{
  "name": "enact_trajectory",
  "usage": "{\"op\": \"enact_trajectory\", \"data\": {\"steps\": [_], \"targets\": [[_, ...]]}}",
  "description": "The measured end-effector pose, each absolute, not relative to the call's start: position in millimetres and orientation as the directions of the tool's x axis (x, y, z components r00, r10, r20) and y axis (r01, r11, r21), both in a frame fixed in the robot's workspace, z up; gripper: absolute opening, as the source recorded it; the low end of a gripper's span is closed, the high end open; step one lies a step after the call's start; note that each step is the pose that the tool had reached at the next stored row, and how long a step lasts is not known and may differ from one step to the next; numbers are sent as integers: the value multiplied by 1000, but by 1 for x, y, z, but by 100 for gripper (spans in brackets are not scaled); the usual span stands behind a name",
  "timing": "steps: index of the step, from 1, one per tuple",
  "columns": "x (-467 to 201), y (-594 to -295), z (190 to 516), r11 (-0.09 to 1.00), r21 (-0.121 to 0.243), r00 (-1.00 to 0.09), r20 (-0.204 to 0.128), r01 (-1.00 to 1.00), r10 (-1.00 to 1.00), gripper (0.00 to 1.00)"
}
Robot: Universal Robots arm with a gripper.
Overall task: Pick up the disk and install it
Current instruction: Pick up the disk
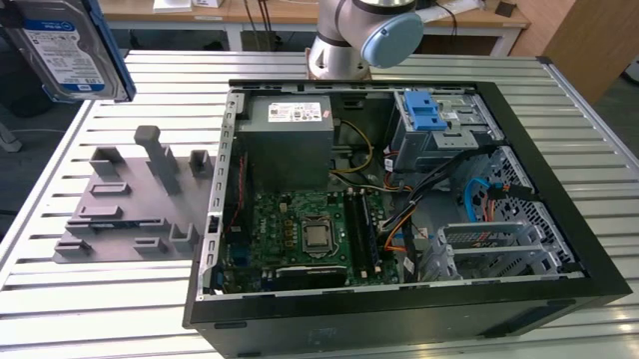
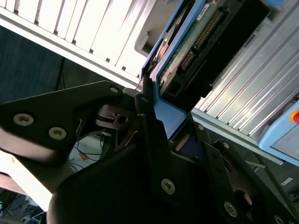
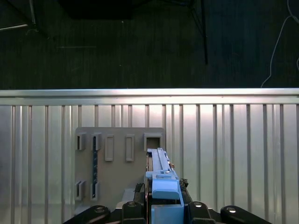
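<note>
I have the disk (image 1: 65,52) in the air, so I judge the pick-up half of the job done. It hangs near the top of the exterior view's left, clear of the slatted metal surface (image 1: 100,314) and well apart from the open computer case (image 1: 399,314). The end effector (image 3: 166,207) is clamped on it: in both wrist views the fingers press on the blue carrier rail from either side, with the drive standing on edge between them. In the first wrist view it sits above the grey holder plate (image 1: 110,232), touching none of the plate's slots. The install half is not yet done, since the disk is outside the case and nowhere near a bay. By my count there is one disk, one holder plate with several upright posts and pockets, one case lying open on its side, one grey power-supply box (image 1: 289,142) inside it, one motherboard (image 1: 299,232), one drive cage with a blue latch (image 1: 435,120), and what looks like a second, bare metal cage (image 1: 489,247) nearer the case's front edge. One arm (image 1: 364,34) stands behind the case.
</note>
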State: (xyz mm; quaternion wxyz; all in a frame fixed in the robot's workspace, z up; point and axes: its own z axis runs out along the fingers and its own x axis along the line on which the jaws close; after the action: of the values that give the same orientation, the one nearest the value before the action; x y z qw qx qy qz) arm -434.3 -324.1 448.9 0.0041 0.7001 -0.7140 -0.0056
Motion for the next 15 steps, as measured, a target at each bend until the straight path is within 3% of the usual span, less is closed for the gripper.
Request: {"op": "enact_trajectory", "data": {"steps": [15], "targets": [[-434, -324, 464, 20, 14, -20, -2, -1000, -1000, 36]]}}
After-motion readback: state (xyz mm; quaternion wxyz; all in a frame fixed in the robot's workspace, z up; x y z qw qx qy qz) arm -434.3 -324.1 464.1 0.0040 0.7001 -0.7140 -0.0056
